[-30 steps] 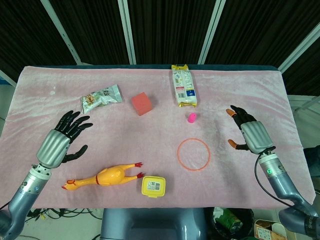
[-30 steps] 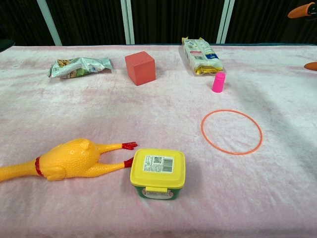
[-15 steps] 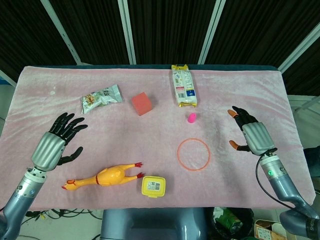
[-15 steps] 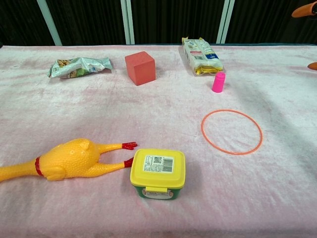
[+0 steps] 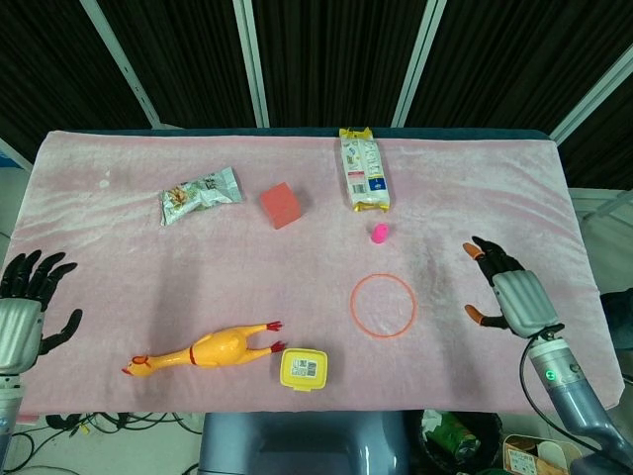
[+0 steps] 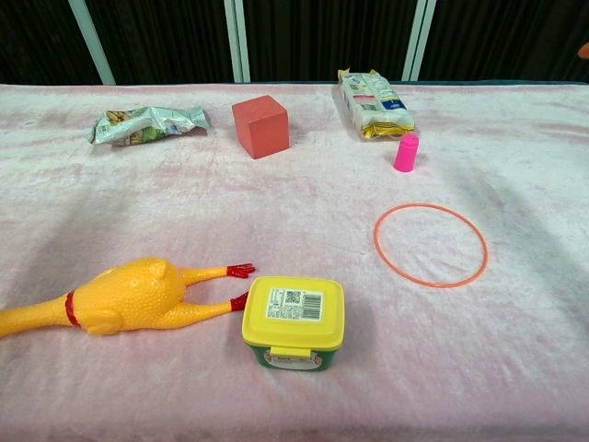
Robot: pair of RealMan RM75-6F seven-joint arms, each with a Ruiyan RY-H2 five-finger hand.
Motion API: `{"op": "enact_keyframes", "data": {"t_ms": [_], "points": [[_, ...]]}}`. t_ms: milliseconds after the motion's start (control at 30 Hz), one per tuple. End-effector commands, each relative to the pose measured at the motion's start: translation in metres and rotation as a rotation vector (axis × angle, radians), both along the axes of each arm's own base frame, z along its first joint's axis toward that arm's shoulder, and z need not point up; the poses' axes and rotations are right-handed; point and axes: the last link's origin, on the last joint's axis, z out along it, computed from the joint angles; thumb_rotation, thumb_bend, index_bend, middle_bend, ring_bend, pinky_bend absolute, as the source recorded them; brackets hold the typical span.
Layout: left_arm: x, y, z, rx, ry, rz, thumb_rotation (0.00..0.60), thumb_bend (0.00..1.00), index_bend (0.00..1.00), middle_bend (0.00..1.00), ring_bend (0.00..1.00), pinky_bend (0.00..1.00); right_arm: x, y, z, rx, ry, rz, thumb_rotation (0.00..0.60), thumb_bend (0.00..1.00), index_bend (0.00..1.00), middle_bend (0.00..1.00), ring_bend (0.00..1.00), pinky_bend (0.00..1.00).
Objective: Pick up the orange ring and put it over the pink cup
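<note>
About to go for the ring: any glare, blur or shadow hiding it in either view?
Head view: the orange ring is sharp, evenly lit, no glare. Chest view: the ring is crisp too, with only soft shading on the cloth; the pink cup is clear.

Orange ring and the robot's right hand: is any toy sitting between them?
No. In the head view only bare pink cloth lies between the orange ring and the right hand.

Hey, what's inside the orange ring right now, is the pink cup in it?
Only bare pink cloth shows inside the orange ring, which lies flat on the table. The pink cup stands upright outside it, on the far side, with a clear gap between them. Nothing covers the ring's interior.
</note>
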Motion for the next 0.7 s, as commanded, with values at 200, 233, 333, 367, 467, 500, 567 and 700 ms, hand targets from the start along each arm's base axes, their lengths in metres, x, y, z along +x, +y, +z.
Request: {"op": "enact_keyframes", "data": {"t_ms": [200, 233, 333, 367, 467, 500, 567, 700], "points": [[-0.019, -0.031, 0.002, -0.058, -0.012, 0.187, 0.600, 0.33, 0.20, 0.12, 0.00, 0.00, 0.005, 0.053, -0.046, 0.125, -0.046, 0.007, 0.600, 0.20, 0.14, 0.00, 0.00, 0.19], [-0.021, -0.033, 0.001, -0.063, -0.019, 0.197, 0.600, 0.33, 0.20, 0.12, 0.00, 0.00, 0.006, 0.058, -0.054, 0.153, -0.036, 0.009, 0.600, 0.20, 0.16, 0.00, 0.00, 0.19], [-0.021, -0.033, 0.002, -0.068, -0.033, 0.196, 0.600, 0.33, 0.19, 0.12, 0.00, 0.00, 0.011, 0.063, -0.070, 0.197, -0.027, 0.020, 0.600, 0.20, 0.23, 0.00, 0.00, 0.19], [-0.021, -0.032, 0.003, -0.064, -0.033, 0.190, 0.600, 0.33, 0.19, 0.12, 0.00, 0.00, 0.013, 0.062, -0.076, 0.203, -0.025, 0.025, 0.600, 0.21, 0.26, 0.00, 0.00, 0.19], [-0.023, -0.033, 0.003, -0.061, -0.036, 0.194, 0.600, 0.33, 0.19, 0.12, 0.00, 0.00, 0.019, 0.059, -0.094, 0.227, -0.010, 0.040, 0.600, 0.22, 0.32, 0.00, 0.00, 0.19], [-0.023, -0.032, 0.003, -0.059, -0.037, 0.193, 0.600, 0.33, 0.19, 0.12, 0.00, 0.00, 0.021, 0.057, -0.099, 0.234, -0.007, 0.044, 0.600, 0.23, 0.34, 0.00, 0.00, 0.19], [-0.024, -0.031, 0.004, -0.055, -0.036, 0.191, 0.600, 0.33, 0.19, 0.12, 0.00, 0.00, 0.024, 0.052, -0.107, 0.242, -0.002, 0.050, 0.600, 0.23, 0.38, 0.00, 0.00, 0.19], [-0.025, -0.031, 0.004, -0.049, -0.023, 0.194, 0.600, 0.33, 0.19, 0.12, 0.00, 0.00, 0.025, 0.037, -0.124, 0.252, 0.030, 0.049, 0.600, 0.25, 0.43, 0.00, 0.00, 0.19]]}}
